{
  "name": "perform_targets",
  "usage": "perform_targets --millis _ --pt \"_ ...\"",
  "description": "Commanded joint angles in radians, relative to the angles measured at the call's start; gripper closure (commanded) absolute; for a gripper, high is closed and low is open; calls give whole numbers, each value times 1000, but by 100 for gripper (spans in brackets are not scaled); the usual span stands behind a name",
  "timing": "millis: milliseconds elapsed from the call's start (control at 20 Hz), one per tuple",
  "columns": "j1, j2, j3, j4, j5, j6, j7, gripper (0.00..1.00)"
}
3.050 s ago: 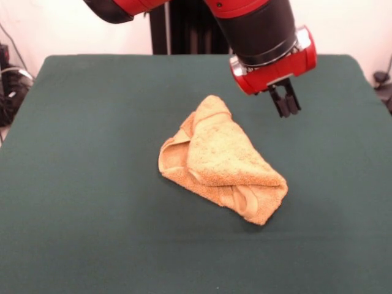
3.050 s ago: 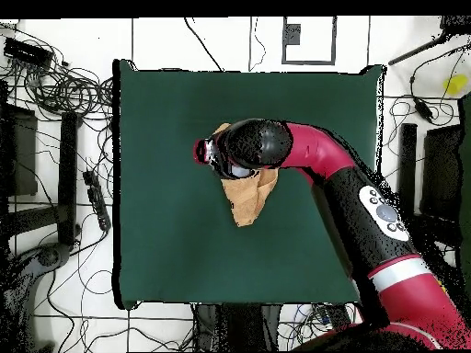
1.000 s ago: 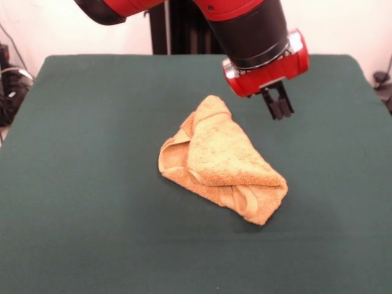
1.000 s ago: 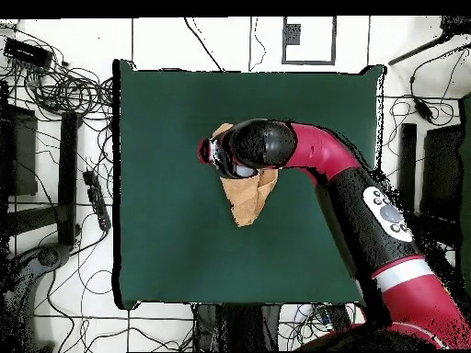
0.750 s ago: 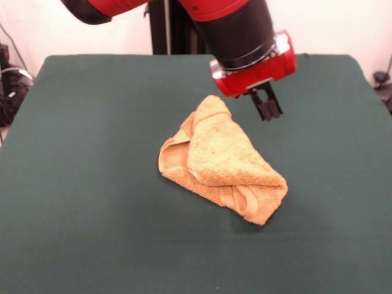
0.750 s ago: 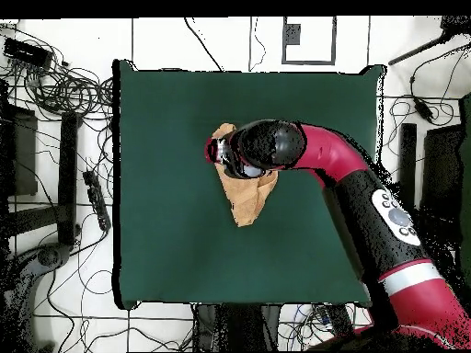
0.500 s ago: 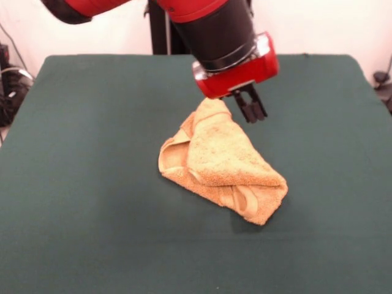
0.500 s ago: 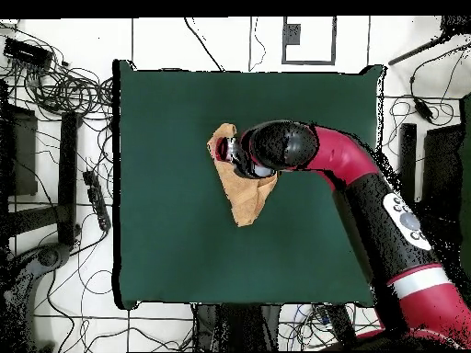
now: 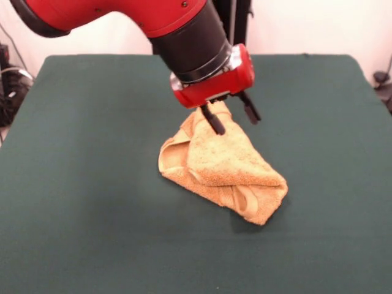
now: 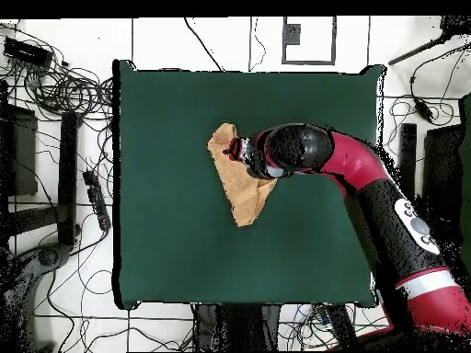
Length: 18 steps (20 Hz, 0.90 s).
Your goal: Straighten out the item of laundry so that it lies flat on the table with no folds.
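front view shows the end effector point(image 9: 233, 118) spread wide above the folded towel point(image 9: 223, 165) — overhead hides its fingers.

A robotics lab, set up for trials; the bench point(image 10: 166, 267) is draped in plain dark green cloth and stands on a pale tiled floor point(image 10: 166, 41); tangled black cables point(image 10: 55, 87) lie along its left edge and past its corners; dark equipment boxes point(image 10: 18, 152) sit beside them; a red and black robot arm point(image 10: 368, 179) reaches over the bench's right edge.
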Motion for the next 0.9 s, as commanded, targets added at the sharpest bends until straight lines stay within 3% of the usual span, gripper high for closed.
perform_targets --millis 50,250,550,750,900 --pt "13 68 19 36 19 -46 -25 0" --pt "36 59 18 7 41 61 -30 0" --pt "101 -43 10 71 47 -57 108 0" --pt "139 -46 16 50 60 -37 106 0" --pt "123 -7 35 38 64 -61 54 0"
